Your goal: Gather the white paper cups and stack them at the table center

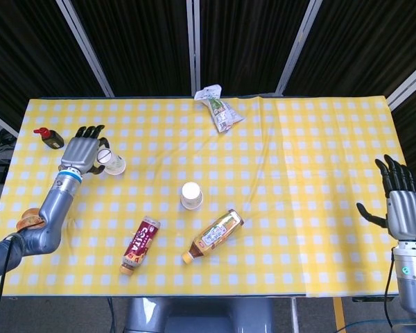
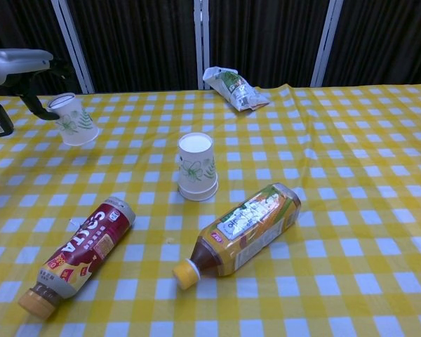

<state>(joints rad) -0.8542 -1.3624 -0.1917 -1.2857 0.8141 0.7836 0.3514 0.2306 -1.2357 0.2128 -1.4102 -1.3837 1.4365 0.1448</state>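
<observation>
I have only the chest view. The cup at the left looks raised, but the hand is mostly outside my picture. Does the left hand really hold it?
Observer: Yes. In the head view the left hand has its fingers around the paper cup, gripping it from the cup's left side.
Operator: And the right hand? I do not see it at all.
Observer: The right hand is by the right edge of the table, fingers apart and pointing up, holding nothing.
Operator: Is anything close to the left hand?
Observer: A small dark bottle with a red cap lies just left of it, not touching.
</observation>
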